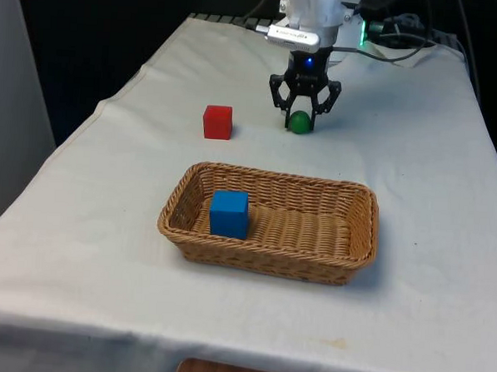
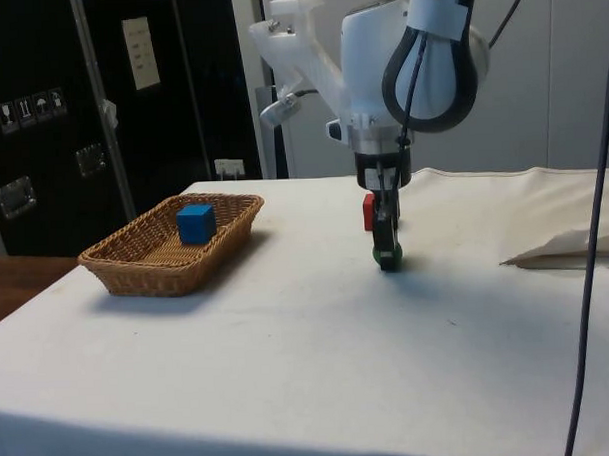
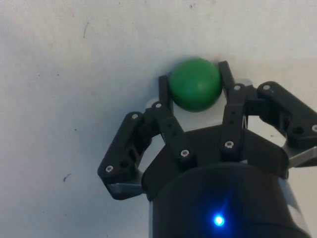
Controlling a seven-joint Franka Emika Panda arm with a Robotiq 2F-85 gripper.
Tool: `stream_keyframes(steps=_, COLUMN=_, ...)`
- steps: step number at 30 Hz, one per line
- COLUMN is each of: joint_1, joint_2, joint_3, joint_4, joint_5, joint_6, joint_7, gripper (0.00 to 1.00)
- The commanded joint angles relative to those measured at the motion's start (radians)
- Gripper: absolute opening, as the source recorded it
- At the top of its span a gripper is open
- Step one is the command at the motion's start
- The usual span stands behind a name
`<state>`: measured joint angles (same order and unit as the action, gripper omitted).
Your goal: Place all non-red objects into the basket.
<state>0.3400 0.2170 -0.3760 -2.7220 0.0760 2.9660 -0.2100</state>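
Green ball: the green ball [image 1: 299, 122] lies on the bench between my two fingers; in the wrist view [image 3: 195, 84] one black finger [image 3: 164, 88] stands at each side of it and both seem to touch it.
My tool: my tool [image 1: 300, 115] is down at the cloth and is pinching the green ball; in the side view [image 2: 388, 253] it points straight down, with its tips at the surface.
Red cube: the red cube [image 1: 218, 122] stands on the cloth near the ball, toward the front view's left, apart from my tool.
Basket: the wicker basket [image 1: 356, 242] stands nearer the front camera than the ball, well apart from it; its long side runs across the front view.
Blue cube: the blue cube [image 1: 229, 213] sits inside the basket, at the end toward the front view's left; in the side view [image 2: 195, 223] it rises a little above the rim.
Bench: the bench [image 1: 433, 171] is covered with a white cloth that has soft folds and a few small dark specks.
Room: black curtains [image 1: 98, 28] hang behind the bench, and the side view shows dark cabinets [image 2: 40, 117].
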Motion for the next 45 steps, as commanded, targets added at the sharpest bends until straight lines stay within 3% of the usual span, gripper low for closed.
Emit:
stream_keyframes(steps=1, joint_1=-0.009, joint_2=-0.016, joint_3=0.008, joint_4=-0.006, joint_5=0.008, joint_6=-0.012, joint_7=-0.01, gripper=0.0)
stream_keyframes(steps=6, joint_1=0.004, joint_2=-0.056, joint_3=-0.005, joint_4=-0.009, joint_5=-0.004, joint_6=-0.027, joint_7=0.008, gripper=0.0)
stream_keyframes(steps=17, joint_1=0.003, joint_2=-0.155, joint_3=-0.005, joint_4=-0.004, joint_5=-0.029, joint_6=-0.102, joint_7=0.028, gripper=0.0)
stream_keyframes(steps=19, joint_1=0.002, joint_2=-0.171, joint_3=0.0, joint_4=0.0, joint_5=-0.029, joint_6=-0.113, joint_7=0.03, gripper=0.0)
stream_keyframes(steps=20, joint_1=0.0, joint_2=-0.189, joint_3=0.007, joint_4=-0.008, joint_5=-0.003, joint_6=-0.116, joint_7=0.007, gripper=0.0)
stream_keyframes(steps=21, joint_1=0.001, joint_2=-0.186, joint_3=0.006, joint_4=0.008, joint_5=-0.027, joint_6=-0.128, joint_7=0.032, gripper=0.0)
stream_keyframes(steps=29, joint_1=0.001, joint_2=-0.223, joint_3=0.035, joint_4=0.043, joint_5=-0.003, joint_6=-0.167, joint_7=0.028, gripper=0.0)
stream_keyframes(steps=45, joint_1=0.005, joint_2=-0.226, joint_3=0.108, joint_4=0.175, joint_5=-0.001, joint_6=-0.24, joint_7=0.087, gripper=0.0)
